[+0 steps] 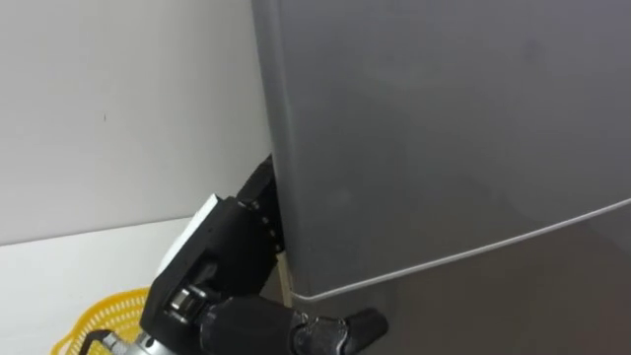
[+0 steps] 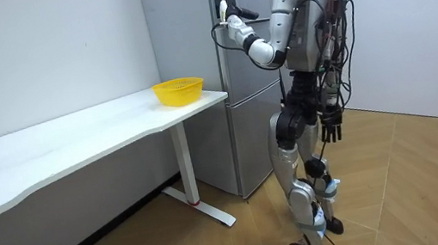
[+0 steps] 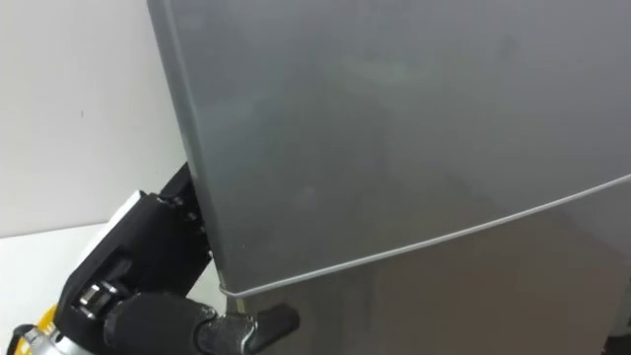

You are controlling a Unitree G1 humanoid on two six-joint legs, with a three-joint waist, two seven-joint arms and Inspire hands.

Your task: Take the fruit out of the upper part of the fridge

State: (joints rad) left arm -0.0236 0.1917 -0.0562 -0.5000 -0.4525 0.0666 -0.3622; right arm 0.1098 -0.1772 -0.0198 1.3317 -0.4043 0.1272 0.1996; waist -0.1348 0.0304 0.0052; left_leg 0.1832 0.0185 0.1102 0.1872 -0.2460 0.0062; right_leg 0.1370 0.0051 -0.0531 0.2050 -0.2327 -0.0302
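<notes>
A grey fridge (image 2: 234,77) stands close in front of me with both doors closed. Its upper door (image 1: 444,128) meets the lower door (image 1: 513,311) along a thin pale seam. My left hand (image 1: 222,251) is raised against the upper door's left edge, just above that seam, and reaches round the edge where the door hides the rest of it. In the room view the same hand (image 2: 230,18) is at the fridge's side, at chest height. My right hand (image 2: 330,127) hangs relaxed and empty beside my thigh.
A yellow basket (image 1: 104,316) sits on the near end of a long white table (image 2: 74,140), left of the fridge, against a white wall. I stand upright on the wooden floor right at the fridge's front.
</notes>
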